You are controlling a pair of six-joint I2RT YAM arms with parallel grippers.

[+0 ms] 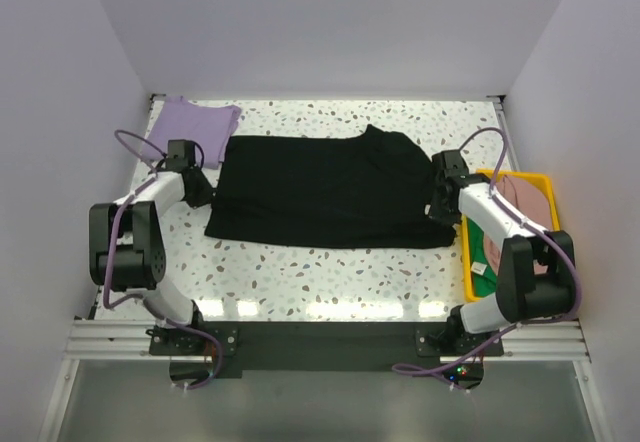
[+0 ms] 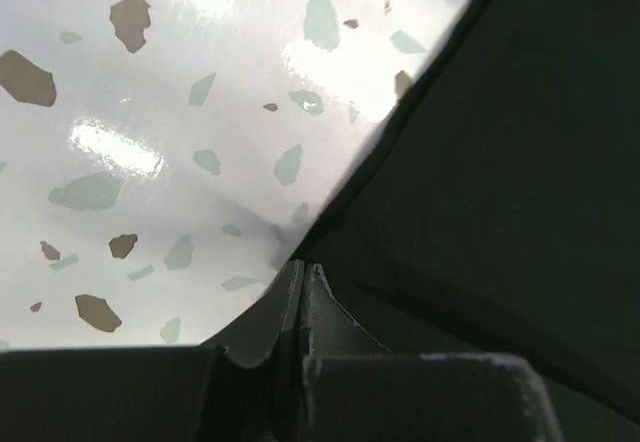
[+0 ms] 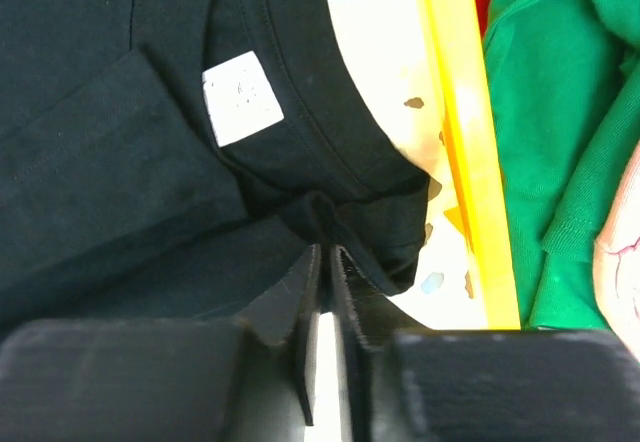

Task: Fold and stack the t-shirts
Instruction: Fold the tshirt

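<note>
Glossy speckled tabletop (image 1: 330, 282) — soft black t-shirt (image 1: 330, 192), rectangular.

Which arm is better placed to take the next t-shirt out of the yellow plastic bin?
The right, I think. The yellow plastic bin lies just beside the right gripper, with a green cloth t-shirt in it. The left gripper is at the left edge of the black cloth t-shirt.

Black t-shirt (image 1: 325, 190) mid-frame, plain, with white tag (image 3: 242, 98) at collar. Pale lavender t-shirt (image 1: 190, 122) upper left. White table (image 1: 300, 272), terrazzo specks in green and brown. Yellow bin (image 1: 469, 262) at right, holding green t-shirt (image 3: 560, 112) and dusty pink t-shirt (image 1: 535, 197).
</note>
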